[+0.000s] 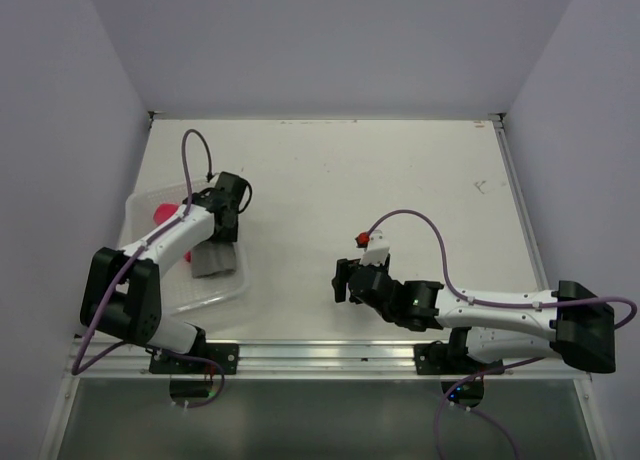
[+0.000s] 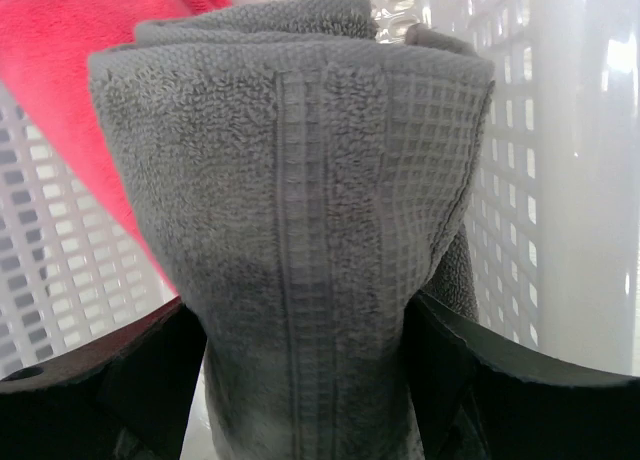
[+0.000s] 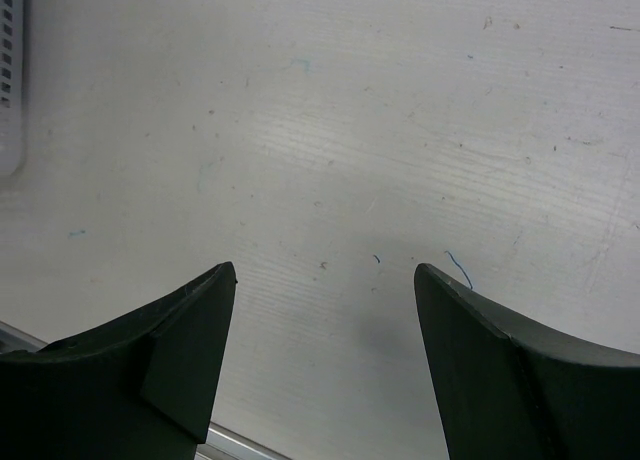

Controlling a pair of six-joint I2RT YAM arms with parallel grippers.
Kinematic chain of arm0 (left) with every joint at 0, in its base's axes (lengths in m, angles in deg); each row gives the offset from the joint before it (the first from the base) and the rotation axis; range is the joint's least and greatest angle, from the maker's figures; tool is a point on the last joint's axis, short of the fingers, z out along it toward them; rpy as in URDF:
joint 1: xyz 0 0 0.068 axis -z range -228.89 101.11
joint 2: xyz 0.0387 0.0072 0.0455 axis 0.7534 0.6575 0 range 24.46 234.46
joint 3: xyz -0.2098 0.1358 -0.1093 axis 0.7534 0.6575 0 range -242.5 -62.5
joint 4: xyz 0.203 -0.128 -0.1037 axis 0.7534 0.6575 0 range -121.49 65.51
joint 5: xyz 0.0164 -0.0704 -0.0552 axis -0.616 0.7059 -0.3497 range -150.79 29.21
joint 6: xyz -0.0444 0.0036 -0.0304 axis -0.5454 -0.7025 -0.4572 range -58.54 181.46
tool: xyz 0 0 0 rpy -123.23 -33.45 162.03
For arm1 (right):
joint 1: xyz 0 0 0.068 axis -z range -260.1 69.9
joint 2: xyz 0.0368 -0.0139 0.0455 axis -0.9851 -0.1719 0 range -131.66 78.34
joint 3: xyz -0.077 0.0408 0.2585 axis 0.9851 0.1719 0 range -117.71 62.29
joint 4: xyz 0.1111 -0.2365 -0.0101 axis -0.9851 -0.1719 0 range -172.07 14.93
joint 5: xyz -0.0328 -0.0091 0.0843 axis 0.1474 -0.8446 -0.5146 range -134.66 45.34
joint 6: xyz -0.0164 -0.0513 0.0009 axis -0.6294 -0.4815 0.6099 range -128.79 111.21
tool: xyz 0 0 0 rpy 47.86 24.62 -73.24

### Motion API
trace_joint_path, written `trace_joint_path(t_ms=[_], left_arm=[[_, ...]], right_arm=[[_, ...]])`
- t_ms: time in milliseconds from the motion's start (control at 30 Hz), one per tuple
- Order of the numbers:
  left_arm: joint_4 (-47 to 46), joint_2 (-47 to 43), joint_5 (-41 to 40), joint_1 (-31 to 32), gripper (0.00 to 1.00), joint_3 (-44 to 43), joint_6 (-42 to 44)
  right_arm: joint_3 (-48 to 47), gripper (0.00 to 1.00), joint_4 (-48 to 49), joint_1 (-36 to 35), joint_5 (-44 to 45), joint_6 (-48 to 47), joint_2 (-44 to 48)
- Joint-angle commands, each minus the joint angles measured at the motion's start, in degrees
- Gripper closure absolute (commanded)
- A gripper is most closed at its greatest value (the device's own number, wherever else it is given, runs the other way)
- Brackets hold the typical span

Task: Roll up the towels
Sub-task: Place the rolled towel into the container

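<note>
The grey towel (image 2: 300, 160), folded into a thick bundle, stands between my left gripper's (image 2: 305, 310) two black fingers, which are opening at its sides. It is inside the white perforated basket (image 2: 560, 180). The pink-red towel (image 2: 70, 50) lies behind it to the left. From the top, the grey towel (image 1: 213, 261) and pink towel (image 1: 160, 212) sit in the basket (image 1: 228, 293) under the left gripper (image 1: 222, 232). My right gripper (image 1: 345, 280) is open and empty above bare table (image 3: 330, 130), right of the basket.
The basket stands at the table's left near corner, and its edge shows at the far left of the right wrist view (image 3: 10, 80). The white table (image 1: 400, 180) is walled at the back and sides. A metal rail (image 1: 330, 352) runs along the near edge.
</note>
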Motion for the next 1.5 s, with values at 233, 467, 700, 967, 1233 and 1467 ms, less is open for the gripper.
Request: trace_joint_path(t_ms=[233, 467, 700, 967, 1233, 1467], left_arm=[[-0.49, 2.34, 0.41, -0.29, 0.07, 0.19, -3.10], [1.36, 0.76, -0.55, -0.29, 0.04, -2.18, -3.45], [3.91, -1.87, -0.82, -0.29, 0.00, -4.46, -3.71], [6.01, -3.81, -0.20, -0.29, 0.00, -7.36, -3.45], [7.25, -5.21, 1.73, -0.29, 0.00, -11.67, -3.10], [4.72, -9.86, 8.48, -0.20, 0.00, -18.97, -0.91]], right_arm=[[-1.19, 0.24, -0.01, 0.38, 1.16, 0.79, 0.88], [-2.60, 0.24, -0.01, 0.38, 1.08, 0.09, -0.09], [-3.30, 0.24, 0.16, 0.38, 0.72, -0.18, -0.79], [-4.18, 0.24, -0.28, 0.30, 0.55, -0.79, -1.41], [-5.50, 0.23, -1.42, 0.30, 0.99, -1.14, -1.41], [-8.13, 0.19, -4.23, 3.09, 0.99, -3.78, 0.35]])
